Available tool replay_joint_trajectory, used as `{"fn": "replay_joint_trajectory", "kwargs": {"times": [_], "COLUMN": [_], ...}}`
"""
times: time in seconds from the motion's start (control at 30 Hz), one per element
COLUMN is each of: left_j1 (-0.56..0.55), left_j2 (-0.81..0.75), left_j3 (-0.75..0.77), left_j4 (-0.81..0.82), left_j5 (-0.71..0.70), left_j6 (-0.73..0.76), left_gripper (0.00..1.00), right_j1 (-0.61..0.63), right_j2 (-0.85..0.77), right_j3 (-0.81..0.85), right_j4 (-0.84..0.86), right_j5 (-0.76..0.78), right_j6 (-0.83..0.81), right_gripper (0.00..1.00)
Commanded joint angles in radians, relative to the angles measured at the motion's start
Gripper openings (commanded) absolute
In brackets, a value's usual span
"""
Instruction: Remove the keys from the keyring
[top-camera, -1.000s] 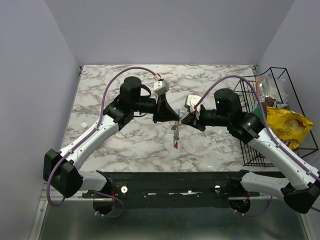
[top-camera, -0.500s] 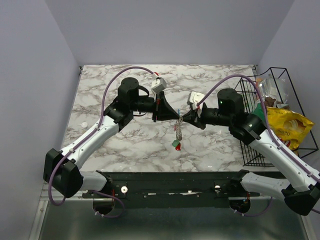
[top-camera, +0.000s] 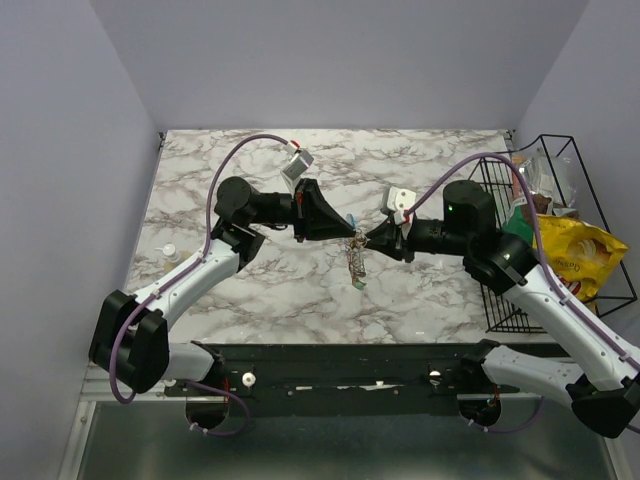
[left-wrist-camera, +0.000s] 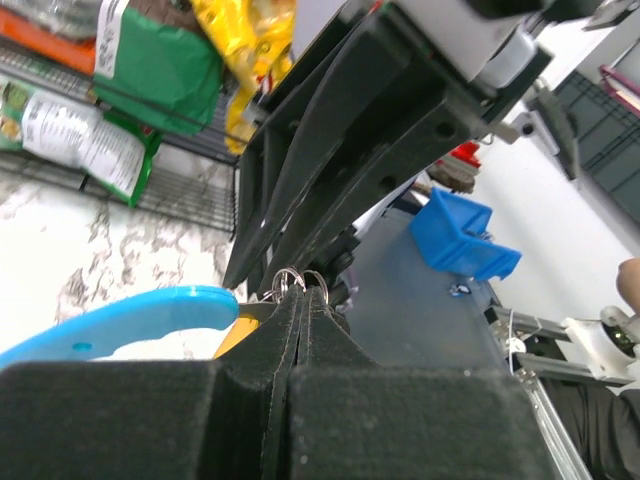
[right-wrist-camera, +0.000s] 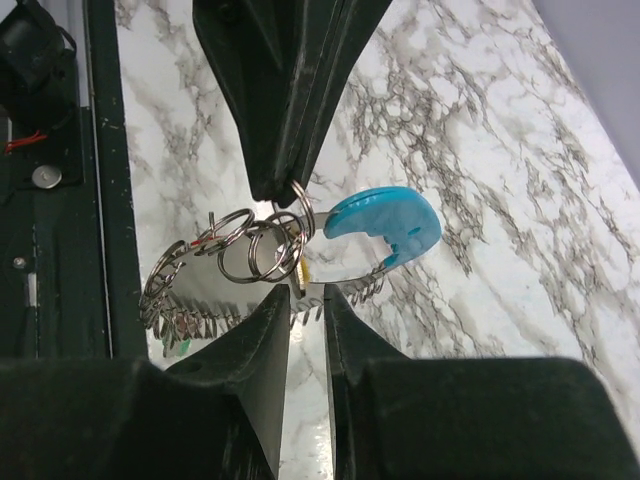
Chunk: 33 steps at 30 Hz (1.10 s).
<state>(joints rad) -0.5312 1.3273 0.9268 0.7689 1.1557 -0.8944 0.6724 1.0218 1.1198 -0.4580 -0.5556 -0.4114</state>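
Left claw (top-camera: 347, 233), centre frame: closed on the keyring (right-wrist-camera: 262, 245), split rings pinched at its tips. Right claw (right-wrist-camera: 307, 292): slightly parted just beside the rings; grip cannot be told. Coloured keys (top-camera: 358, 281) hang below, over the marble tabletop (top-camera: 250, 290).

The keyring (top-camera: 355, 262) dangles between both jaws over the marble table (top-camera: 230, 180).

A wire basket (top-camera: 497, 300) holds bright snack bags (top-camera: 570, 255).

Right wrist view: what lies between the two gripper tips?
Interlinked small metal rings, with the keyring's blue part just beside them; the right wrist view shows it.
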Motion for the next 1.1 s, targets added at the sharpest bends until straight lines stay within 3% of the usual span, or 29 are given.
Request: {"fn": "replay_joint_trajectory", "kwargs": {"times": [0.0, 0.23, 0.47, 0.9, 1.07], "left_j1": [0.004, 0.011, 0.014, 0.016, 0.02], "left_j2": [-0.008, -0.005, -0.007, -0.023, -0.031], "left_j3": [0.001, -0.003, -0.017, -0.029, -0.017], "left_j4": [0.211, 0.262, 0.242, 0.145, 0.164], "left_j5": [0.029, 0.03, 0.021, 0.007, 0.016], "left_j6": [-0.133, -0.166, -0.138, -0.057, -0.075], "left_gripper": [0.0, 0.0, 0.0, 0.0, 0.0], "right_j1": [-0.005, -0.004, -0.005, -0.005, -0.005], "right_j2": [-0.022, -0.032, -0.032, 0.052, 0.014], "right_j3": [-0.012, 0.003, 0.066, 0.268, 0.194], "right_j4": [0.033, 0.047, 0.053, -0.067, -0.061], "right_j5": [-0.07, -0.133, -0.053, -0.308, -0.202], "right_j6": [-0.01, -0.004, 0.01, 0.029, 0.019], "right_gripper": [0.28, 0.28, 0.28, 0.23, 0.25]}}
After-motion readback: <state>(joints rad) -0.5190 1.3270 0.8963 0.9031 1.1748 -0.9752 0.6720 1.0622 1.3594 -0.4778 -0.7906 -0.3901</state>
